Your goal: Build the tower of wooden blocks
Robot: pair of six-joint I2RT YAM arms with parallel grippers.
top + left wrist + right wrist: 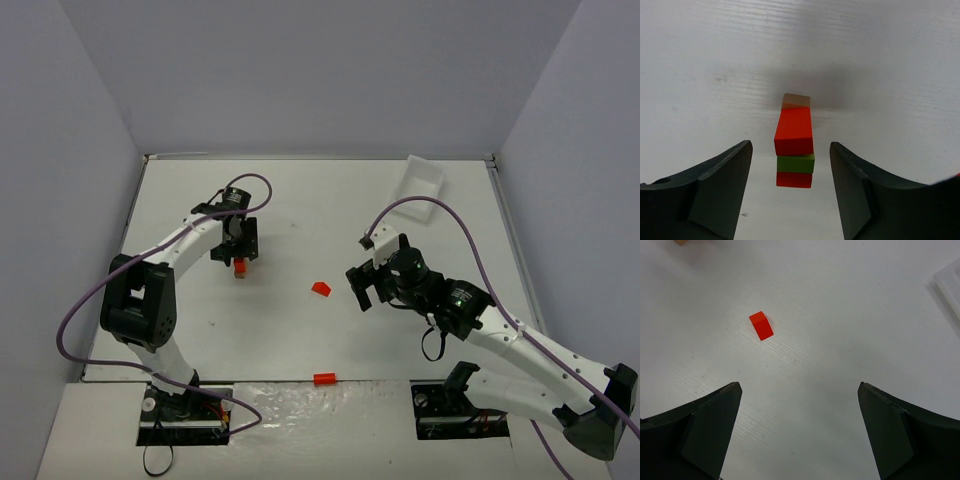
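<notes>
Left wrist, left pincer (790, 147) open astride wood block tower (794, 131) (not touching), right pincer (800, 386) wide open.

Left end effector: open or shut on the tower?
Open: left end effector fingers stand apart from the wood block tower, gaps both sides.

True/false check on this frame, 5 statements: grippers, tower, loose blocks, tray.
1. The left gripper has its jaws apart on either side of the wood block tower, touching nothing. True.
2. The right gripper holds a red block. False: it is open and empty, and the red block lies on the table ahead of it.
3. The tower includes a green block. True.
4. The white tray sits at the near edge by the arm bases. False: it is at the far right corner.
5. A second red block lies near the front edge. True.
</notes>
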